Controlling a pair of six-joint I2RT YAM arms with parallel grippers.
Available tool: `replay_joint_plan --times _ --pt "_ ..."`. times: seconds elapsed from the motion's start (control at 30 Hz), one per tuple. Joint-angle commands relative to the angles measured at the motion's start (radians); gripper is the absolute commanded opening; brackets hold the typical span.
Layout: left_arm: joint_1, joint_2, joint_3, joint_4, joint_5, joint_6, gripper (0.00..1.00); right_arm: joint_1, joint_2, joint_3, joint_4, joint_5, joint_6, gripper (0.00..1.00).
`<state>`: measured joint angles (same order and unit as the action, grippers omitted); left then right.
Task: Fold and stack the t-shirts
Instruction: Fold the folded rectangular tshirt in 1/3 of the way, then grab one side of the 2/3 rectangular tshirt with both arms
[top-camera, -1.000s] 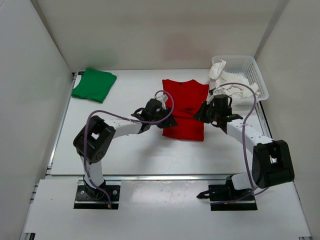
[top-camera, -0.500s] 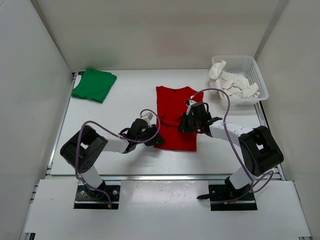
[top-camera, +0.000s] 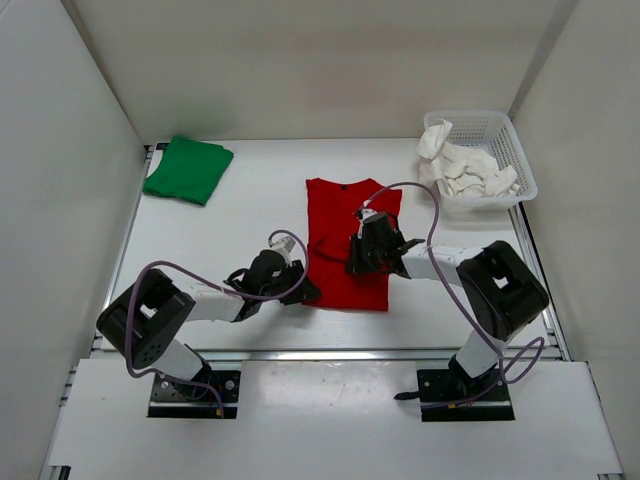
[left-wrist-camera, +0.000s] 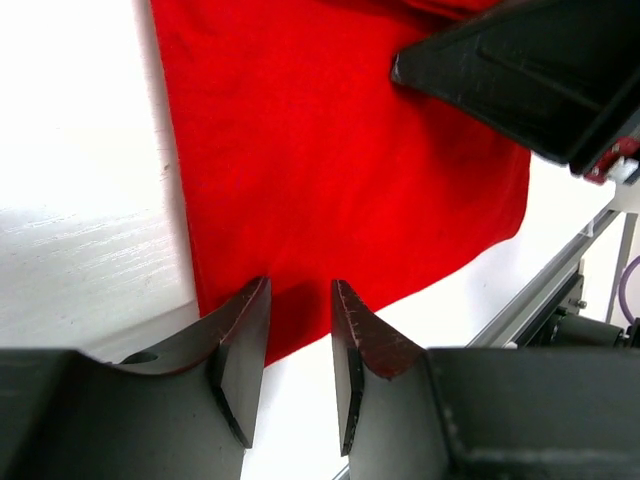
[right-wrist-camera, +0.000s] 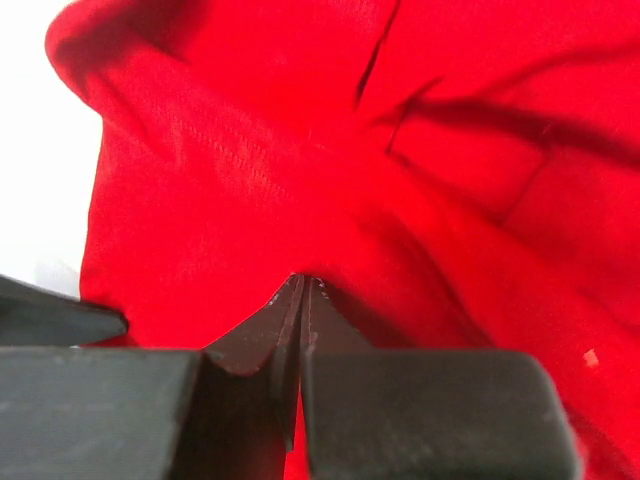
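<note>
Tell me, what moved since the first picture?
The red t-shirt slid left and toward the arm bases, dragged by the right gripper, shut on it. The left gripper, jaws apart, pulled back alongside. The green t-shirt and the white t-shirt in the basket stayed put.

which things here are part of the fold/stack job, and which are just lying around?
Job:
- red shirt, mid-table, being worked
- green shirt, folded, far left
- white shirt, crumpled in the basket

Lying about:
- basket, far right
</note>
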<state>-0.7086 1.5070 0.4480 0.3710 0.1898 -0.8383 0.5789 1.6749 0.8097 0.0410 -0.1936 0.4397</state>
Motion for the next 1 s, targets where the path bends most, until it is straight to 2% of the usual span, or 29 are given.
replay_joint_plan --times 0.0,0.1,0.23,0.33,0.5,0.6,0.67,0.8,0.9,0.97 --pt "-0.002 -0.028 -0.025 -0.003 -0.026 -0.005 0.42 -0.031 0.022 0.054 0.069 0.072 -0.032 0.00" --pt "0.006 -0.039 -0.046 -0.003 -0.030 -0.007 0.43 -0.100 0.061 0.164 0.050 0.112 -0.059 0.00" --pt "0.021 -0.062 -0.066 -0.007 -0.021 -0.004 0.43 -0.207 0.097 0.273 0.042 0.071 -0.036 0.00" --pt "0.031 -0.114 -0.063 -0.036 -0.023 0.008 0.43 -0.218 0.011 0.260 0.000 0.008 -0.021 0.00" --pt "0.050 -0.240 -0.045 -0.142 -0.070 0.060 0.46 -0.119 -0.294 -0.022 0.019 0.053 -0.003 0.00" --pt "0.078 -0.341 -0.063 -0.213 -0.107 0.090 0.50 -0.065 -0.398 -0.160 0.010 0.032 0.013 0.00" --pt "0.090 -0.373 -0.077 -0.237 -0.128 0.108 0.51 -0.028 -0.440 -0.275 0.010 0.025 0.034 0.00" --pt "0.094 -0.367 -0.133 -0.241 -0.113 0.117 0.52 -0.062 -0.504 -0.449 0.057 0.002 0.082 0.00" --pt "0.066 -0.352 -0.164 -0.216 -0.127 0.105 0.55 -0.103 -0.517 -0.512 0.108 -0.044 0.087 0.00" --pt "0.055 -0.326 -0.167 -0.213 -0.124 0.110 0.57 -0.102 -0.506 -0.515 0.070 -0.030 0.071 0.00"
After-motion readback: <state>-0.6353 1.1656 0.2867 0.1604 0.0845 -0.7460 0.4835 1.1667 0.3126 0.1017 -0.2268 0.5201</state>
